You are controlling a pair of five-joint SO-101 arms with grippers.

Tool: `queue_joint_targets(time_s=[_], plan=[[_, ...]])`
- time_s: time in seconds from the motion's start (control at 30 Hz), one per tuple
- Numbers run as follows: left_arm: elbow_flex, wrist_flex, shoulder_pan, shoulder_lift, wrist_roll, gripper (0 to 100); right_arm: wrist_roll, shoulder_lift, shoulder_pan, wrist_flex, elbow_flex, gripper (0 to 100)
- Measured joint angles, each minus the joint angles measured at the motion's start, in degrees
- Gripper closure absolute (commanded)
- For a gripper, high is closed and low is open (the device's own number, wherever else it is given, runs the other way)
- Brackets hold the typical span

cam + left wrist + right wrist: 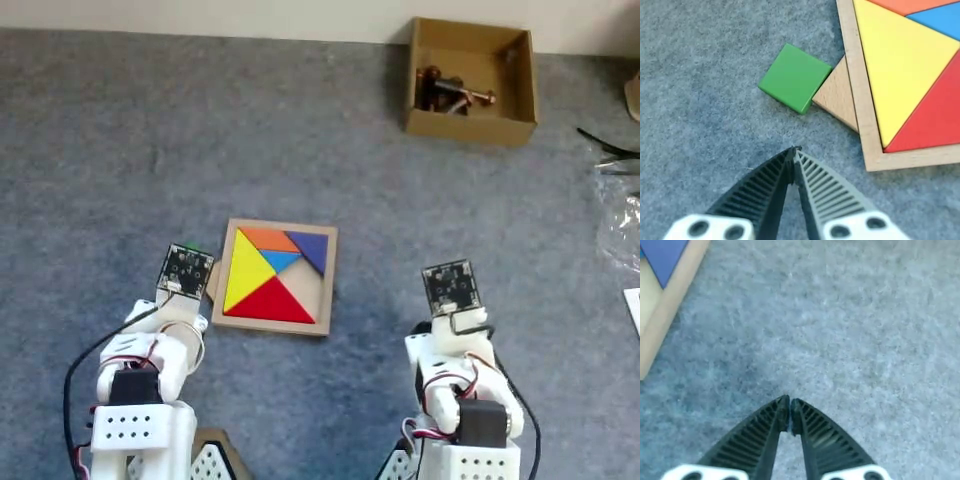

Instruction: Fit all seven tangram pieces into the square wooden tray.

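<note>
The square wooden tray [330, 285] lies mid-table and holds a yellow triangle [245, 270], a red triangle [270, 300], an orange piece [268, 238], a light blue triangle [280, 260] and a dark blue piece [312, 248]. Bare wood shows at the tray's right side. Outside the tray's left rim [860, 100], a green square [795, 77] and a plain wooden triangle [840, 95] lie on the carpet, touching along part of an edge. My left gripper [794, 150] is shut and empty, just short of them. My right gripper [789, 401] is shut over bare carpet, right of the tray's corner [665, 315].
A cardboard box [470, 80] with metal parts stands at the back right. Clear plastic and cables [620, 200] lie at the right edge. Grey carpet covers the table all around the tray.
</note>
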Motion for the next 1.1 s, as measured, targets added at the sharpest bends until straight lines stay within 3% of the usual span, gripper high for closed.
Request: queue_joint_targets(time_s=[0.27, 1.1], plan=[[0.00, 0.00, 0.00, 0.00, 0.00, 99, 0.09, 0.18, 0.00, 0.00, 5.98, 99.3], [0.00, 0.00, 0.00, 0.00, 0.00, 99, -4.48, 0.18, -1.32, 0.00, 6.15, 99.1]])
